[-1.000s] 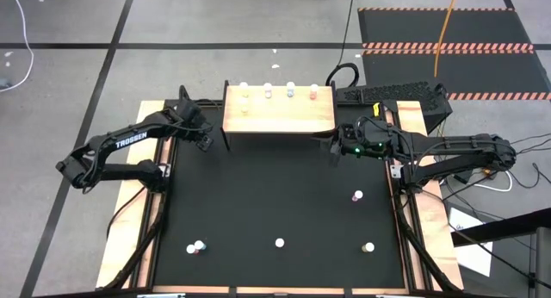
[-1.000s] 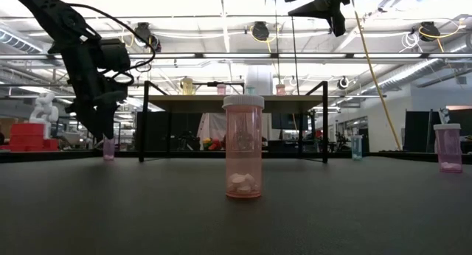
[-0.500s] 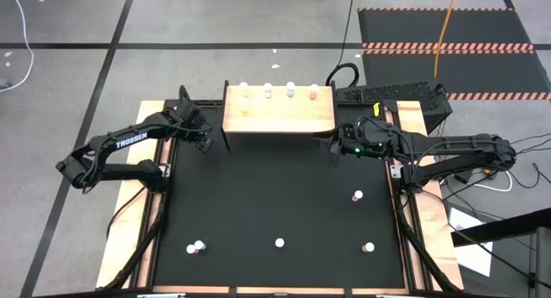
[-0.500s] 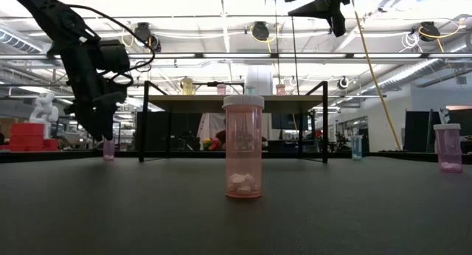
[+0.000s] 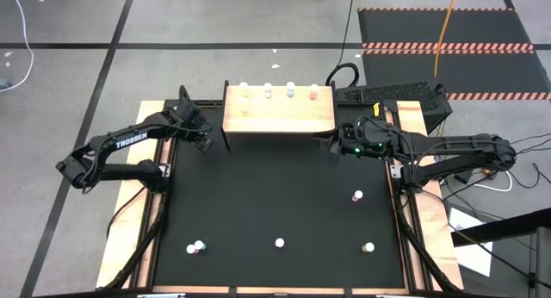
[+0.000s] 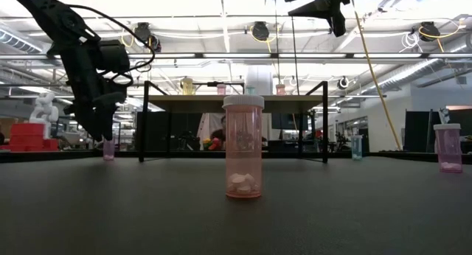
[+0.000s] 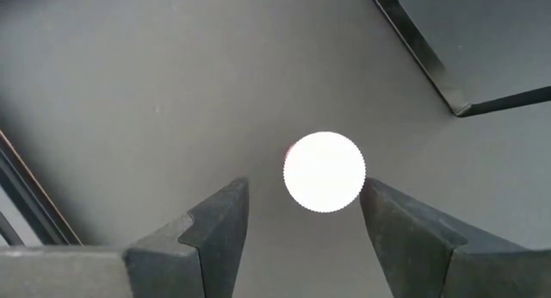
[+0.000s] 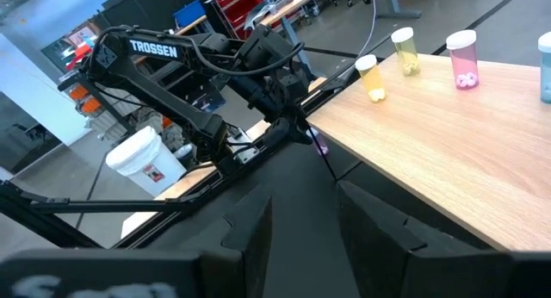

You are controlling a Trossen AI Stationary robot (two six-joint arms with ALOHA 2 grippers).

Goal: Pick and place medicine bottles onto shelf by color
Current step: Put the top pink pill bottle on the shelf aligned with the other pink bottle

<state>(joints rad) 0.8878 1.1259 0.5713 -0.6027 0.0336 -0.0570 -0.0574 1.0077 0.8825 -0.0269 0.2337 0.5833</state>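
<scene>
Glare whites out the bottle cap [image 7: 325, 171]; the body beneath is hidden.

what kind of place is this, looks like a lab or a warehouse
Most likely a robotics lab or workshop in an industrial hall. The low view shows exposed ceiling pipes and strip lights; the high view shows a concrete floor with hazard-striped mats and two arms at a black table.

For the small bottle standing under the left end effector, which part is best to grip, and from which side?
Grip the bottle across its round body just under the white cap, coming straight down from above. It stands upright beside the shelf, and the left end effector hangs over it with fingers open on either side.
</scene>
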